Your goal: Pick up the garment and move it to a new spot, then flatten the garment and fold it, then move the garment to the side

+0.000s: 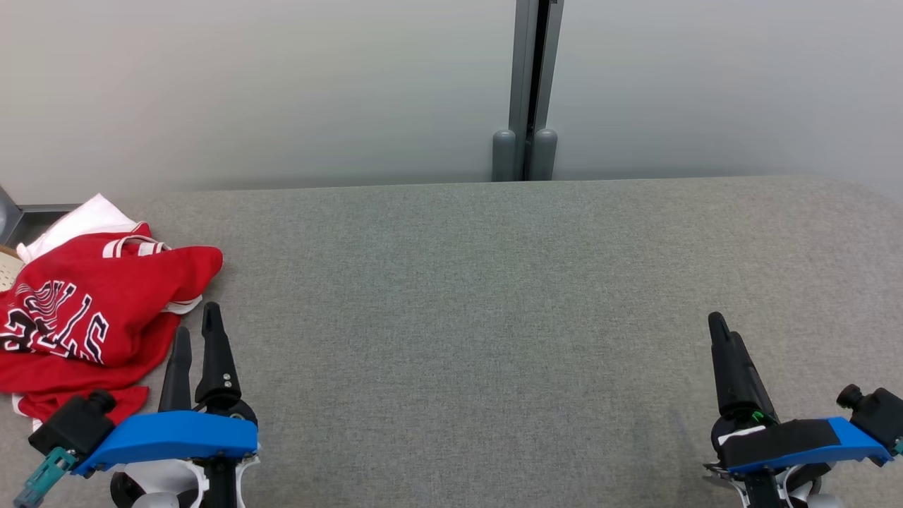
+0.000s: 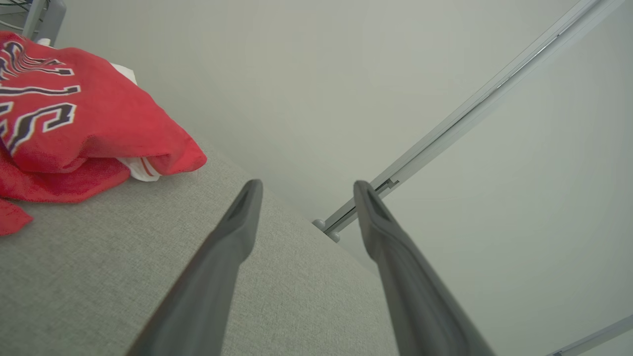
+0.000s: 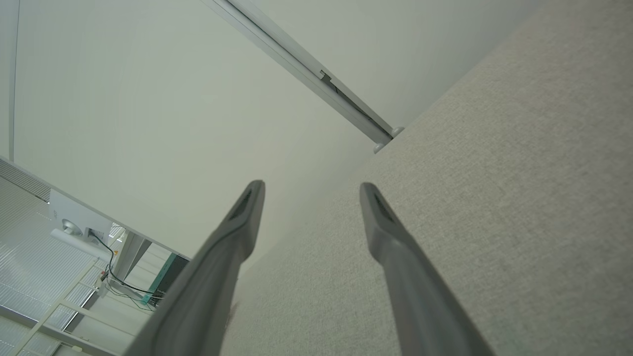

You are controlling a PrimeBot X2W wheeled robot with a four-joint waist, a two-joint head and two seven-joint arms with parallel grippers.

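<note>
The garment [image 1: 92, 317] is a red jersey with dark and white lettering and white trim, lying crumpled at the left edge of the grey fabric table [image 1: 494, 296]. In the left wrist view the garment [image 2: 74, 113] lies at the upper left, beyond the fingers. My left gripper [image 1: 197, 328] stands open just right of the garment's near edge, nothing between its fingers. My left gripper [image 2: 304, 190] shows its two fingers spread over bare table. My right gripper [image 1: 723, 331] hangs open at the lower right, far from the garment. My right gripper [image 3: 311, 190] is spread and empty.
A pale wall with a grey vertical post [image 1: 529, 92] runs behind the table. A white cloth [image 1: 77, 219] lies under the garment's far side. Grey fabric stretches from the garment to the right gripper. Beyond the table's left edge, cables [image 3: 113, 277] are visible.
</note>
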